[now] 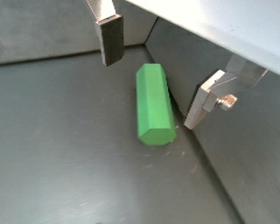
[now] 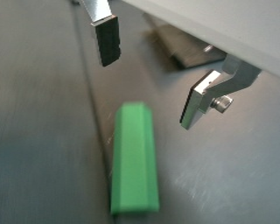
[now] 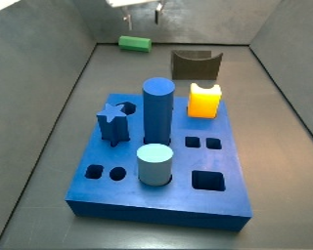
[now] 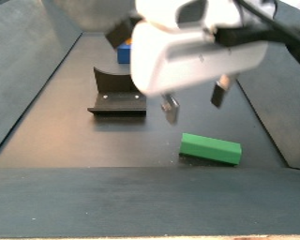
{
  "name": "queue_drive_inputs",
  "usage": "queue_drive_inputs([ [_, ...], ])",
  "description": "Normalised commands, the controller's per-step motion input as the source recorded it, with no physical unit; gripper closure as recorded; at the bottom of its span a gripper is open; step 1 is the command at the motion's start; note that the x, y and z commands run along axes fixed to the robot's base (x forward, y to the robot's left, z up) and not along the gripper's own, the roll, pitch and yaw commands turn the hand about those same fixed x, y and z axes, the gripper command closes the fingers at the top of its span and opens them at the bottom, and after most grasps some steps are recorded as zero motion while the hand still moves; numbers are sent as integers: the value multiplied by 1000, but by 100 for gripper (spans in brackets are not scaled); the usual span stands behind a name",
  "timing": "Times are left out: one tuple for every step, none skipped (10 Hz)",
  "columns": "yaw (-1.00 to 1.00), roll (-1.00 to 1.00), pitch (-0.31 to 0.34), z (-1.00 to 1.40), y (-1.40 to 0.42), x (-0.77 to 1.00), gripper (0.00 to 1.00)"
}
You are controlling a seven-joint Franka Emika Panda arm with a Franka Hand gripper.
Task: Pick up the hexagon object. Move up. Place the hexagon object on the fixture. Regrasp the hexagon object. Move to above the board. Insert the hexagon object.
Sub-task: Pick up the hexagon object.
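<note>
The hexagon object (image 1: 154, 105) is a bright green faceted prism lying flat on the grey floor near the back wall, also seen in a side view (image 3: 133, 42) and from the opposite side (image 4: 210, 148). My gripper (image 1: 150, 94) hangs above it, open, one silver finger (image 1: 109, 39) on each side of it and clear of it. In a wrist view the hexagon object (image 2: 134, 162) is blurred below the gripper (image 2: 146, 94). The dark fixture (image 3: 198, 65) stands apart to one side, also visible in a side view (image 4: 117, 94). The blue board (image 3: 159, 186) lies nearer the front.
An orange-yellow block (image 3: 205, 100) sits on the board's far edge by the fixture. A tall blue cylinder (image 3: 158, 107), a pale blue cylinder (image 3: 154, 163) and a blue star peg (image 3: 116, 122) stand on the board. Grey walls enclose the floor.
</note>
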Motion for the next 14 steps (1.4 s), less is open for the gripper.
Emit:
queue_drive_inputs([
  [277,1,-89,-1000,380,-83,0],
  [260,0,-90,-1000,366,-69,0],
  [274,0,-84,-1000,314,-17,0],
  [257,-99,-46,-957,223,0,0],
  [191,-150,-49,-854,123,0,0],
  [140,-226,-66,-683,9,0,0],
  [120,-279,-51,-557,0,0,0],
  [117,-307,-49,-486,0,0,0],
  [126,-311,-36,-466,0,0,0],
  [126,-207,-3,-534,-14,-34,0],
  [106,-53,0,-660,-229,-100,0],
  [114,-50,0,-637,-240,-140,0],
  [94,-29,0,-449,-166,-80,0],
  [46,-59,0,-334,-106,-60,0],
])
